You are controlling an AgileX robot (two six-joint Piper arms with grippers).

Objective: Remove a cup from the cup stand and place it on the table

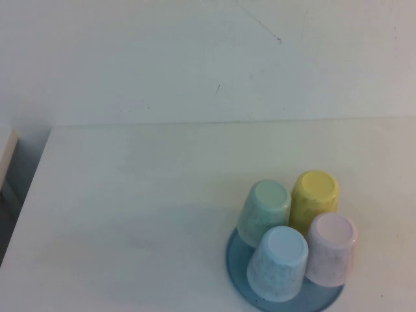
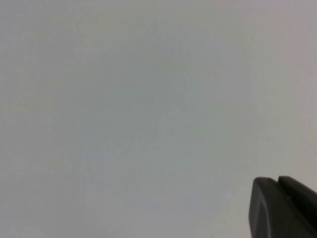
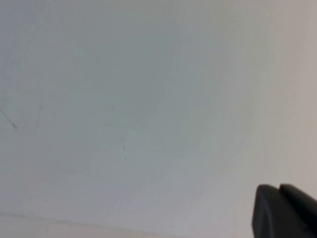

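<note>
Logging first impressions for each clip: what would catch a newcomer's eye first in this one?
Four upside-down cups crowd the round blue-grey cup stand at the near right of the white table: mint green cup, yellow cup, light blue cup and the pale pink cup. Neither arm shows in the high view; only a dark corner of the left gripper and right gripper appears in each wrist view.

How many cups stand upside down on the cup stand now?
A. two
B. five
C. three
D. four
D. The high view shows four inverted cups on the cup stand: the mint green cup, the yellow cup, the light blue cup and the pink cup. The left gripper and the right gripper show only as dark corners in their wrist views, away from the cups.
</note>
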